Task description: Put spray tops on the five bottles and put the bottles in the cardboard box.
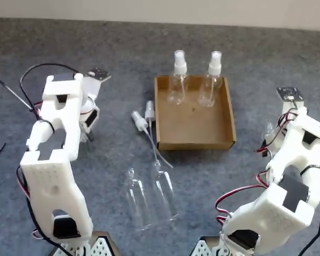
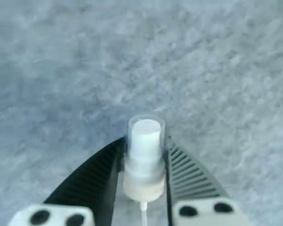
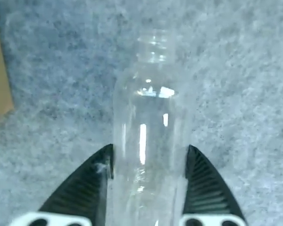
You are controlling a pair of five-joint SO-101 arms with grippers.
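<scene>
1. Because the bottle [image 3: 148,108] in the right gripper [image 3: 149,149] is empty, thin clear plastic, it is probably very light, smooth and slippery. It would likely dent under a hard squeeze.
2. The jaws are clamped on its round body, which looks like the best place to hold it. The threaded neck is bare and points away from the gripper. The bottle is toward the right edge of the table [image 1: 256,53], beside the cardboard box [image 1: 194,143].
3. The left gripper [image 2: 145,141] is closed narrowly on a spray top [image 2: 144,150], gripping its collar. This is toward the left edge of the table.
4. The spray top is small, white under a clear cap, and stiff. Its thin tube seems bendy, so the collar is the safer place to grip.
5. Two capped bottles [image 1: 177,85] [image 1: 210,88] stand along the far wall of the cardboard box.
6. Two loose spray tops [image 1: 140,121] [image 1: 149,110] lie just left of the box.
7. Two open bottles [image 1: 137,197] [image 1: 164,189] lie side by side near the front edge. They are likely to roll.
</scene>
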